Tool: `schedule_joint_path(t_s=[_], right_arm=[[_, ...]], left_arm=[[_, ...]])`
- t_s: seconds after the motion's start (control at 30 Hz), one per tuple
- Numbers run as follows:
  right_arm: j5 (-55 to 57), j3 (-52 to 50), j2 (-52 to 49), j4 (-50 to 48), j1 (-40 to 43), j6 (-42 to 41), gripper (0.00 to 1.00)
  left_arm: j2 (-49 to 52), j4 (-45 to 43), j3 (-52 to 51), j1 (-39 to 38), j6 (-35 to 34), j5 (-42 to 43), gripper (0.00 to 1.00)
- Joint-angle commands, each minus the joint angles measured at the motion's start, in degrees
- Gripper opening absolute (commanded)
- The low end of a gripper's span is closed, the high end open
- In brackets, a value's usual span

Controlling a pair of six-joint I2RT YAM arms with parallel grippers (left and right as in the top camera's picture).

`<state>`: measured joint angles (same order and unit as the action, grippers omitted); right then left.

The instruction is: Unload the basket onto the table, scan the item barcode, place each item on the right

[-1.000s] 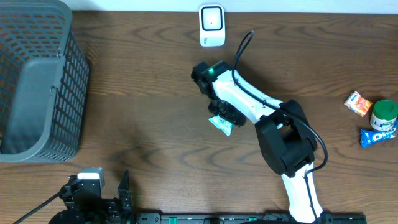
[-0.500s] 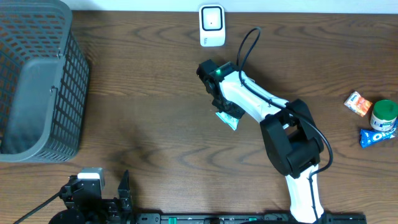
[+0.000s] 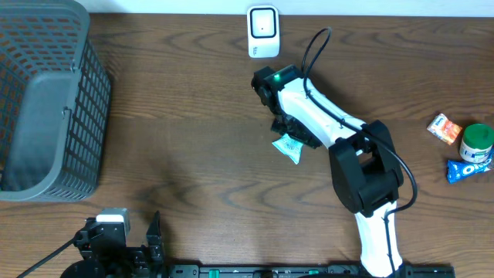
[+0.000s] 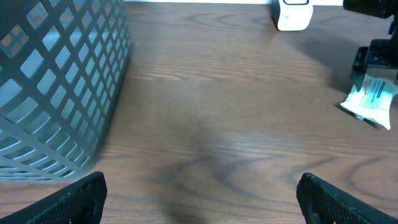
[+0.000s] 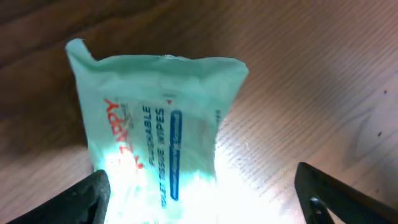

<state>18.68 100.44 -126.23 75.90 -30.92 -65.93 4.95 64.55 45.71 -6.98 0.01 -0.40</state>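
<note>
— Wipes packet (image 3: pixel 288 147)?
— Pale green, with red and blue print. Lies flat on the wooden table (image 3: pixel 193 154), near the middle, one corner toward the lower right in the overhead view.
— Held by the right gripper (image 5: pixel 205 198)?
— No. Hangs just above it, released, fingers (image 5: pixel 81 198) spread wide to either side of the packet's near end. Hard to tell whether touching either fingertip.
— Scanner (image 3: pixel 263 32)?
— White, upright at the far edge of the table, well apart from the packet, beyond the right arm (image 3: pixel 340 147).
— Left gripper (image 4: pixel 208 208)?
— High at the near edge, released as well, nothing between its fingertips. Faces across bare wood, with the packet at the far right of its view.
— Anything else?
— Grey mesh basket (image 3: pixel 46 100) at the left end. At the right edge, close together: small orange box (image 3: pixel 444 128), green-lidded jar (image 3: pixel 476 142), blue Oreo pack (image 3: pixel 468 169).
</note>
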Motion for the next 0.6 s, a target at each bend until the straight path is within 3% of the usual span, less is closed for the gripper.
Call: schedule_joint_path(t_s=[0.0,0.27,0.37,0.4,0.5,0.53,0.57], right_arm=[[0.4,1.2,3.1,0.7,1.0,0.5,0.91],[0.1,-5.0,3.1,-5.7,2.2,0.5,0.93],[-0.7,-9.4,3.1,-11.7,2.2,0.9,0.84],[-0.7,-10.7,3.1,-13.6,2.3,0.9,0.77],[-0.5,-14.1,3.1,-18.8,2.4,0.9,0.34],[0.2,-14.8,3.1,-20.0,2.5,0.9,0.04],[0.8,-14.8,3.1,-20.0,2.5,0.9,0.01]], left_arm=[[-0.3,0.1,0.2,-0.2,0.4,-0.7,0.98],[-0.3,0.1,0.2,-0.2,0.4,-0.7,0.98],[-0.3,0.1,0.2,-0.2,0.4,-0.7,0.98],[-0.3,0.1,0.2,-0.2,0.4,-0.7,0.98],[-0.3,0.1,0.2,-0.2,0.4,-0.7,0.98],[-0.3,0.1,0.2,-0.2,0.4,-0.7,0.98],[-0.3,0.1,0.2,-0.2,0.4,-0.7,0.98]])
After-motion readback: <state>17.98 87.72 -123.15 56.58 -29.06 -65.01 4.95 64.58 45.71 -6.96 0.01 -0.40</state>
